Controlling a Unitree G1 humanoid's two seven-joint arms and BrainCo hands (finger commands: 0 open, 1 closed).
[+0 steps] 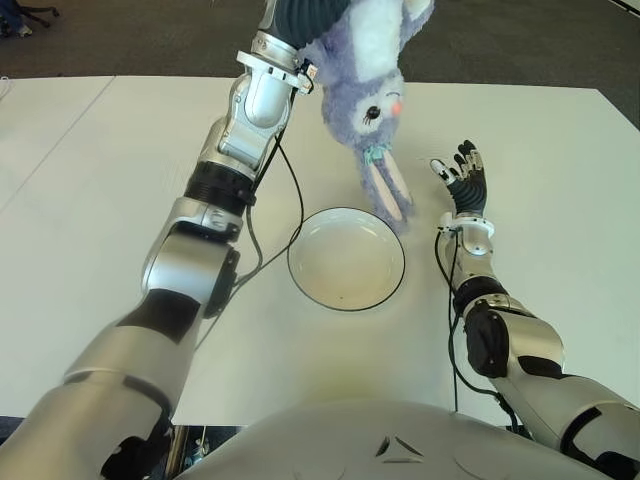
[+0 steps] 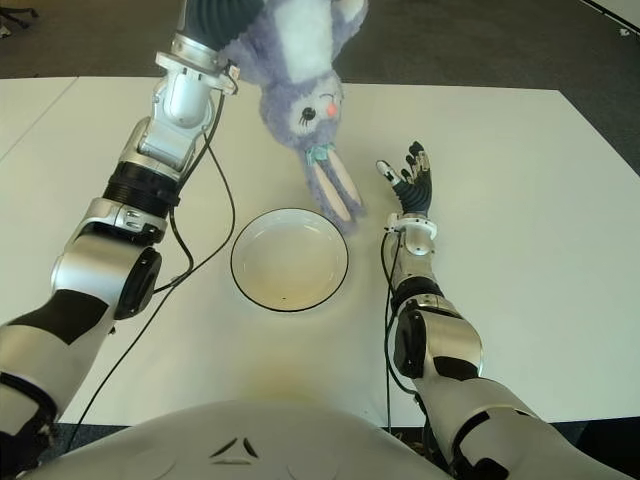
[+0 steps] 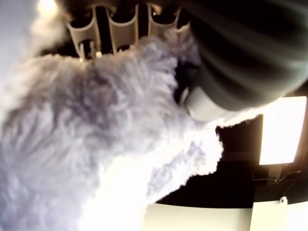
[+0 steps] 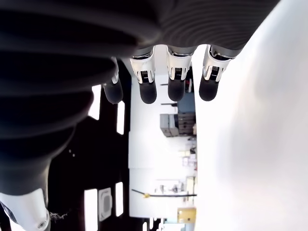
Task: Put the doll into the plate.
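Left hand raised high over the far part of the white surface, mostly cut off at the top edge of the eye views; fingers curled into the fur of the doll, gripping it. Doll is a purple-and-white plush rabbit, hanging head-down below the hand, face toward the camera, ears dangling lowest. Ear tips show just past the far right rim of the plate, touching or nearly touching the surface there; cannot tell which. Doll body is in the air, above and beyond the plate, not in it. Left wrist view is filled with fur, finger segments pressed into it. Plate is round, white, dark-rimmed, nothing in it, sitting at the middle of the surface near the robot. Right hand shows right of the plate and the ears, apart from both, fingers stretched out and slightly spread, holding nothing.
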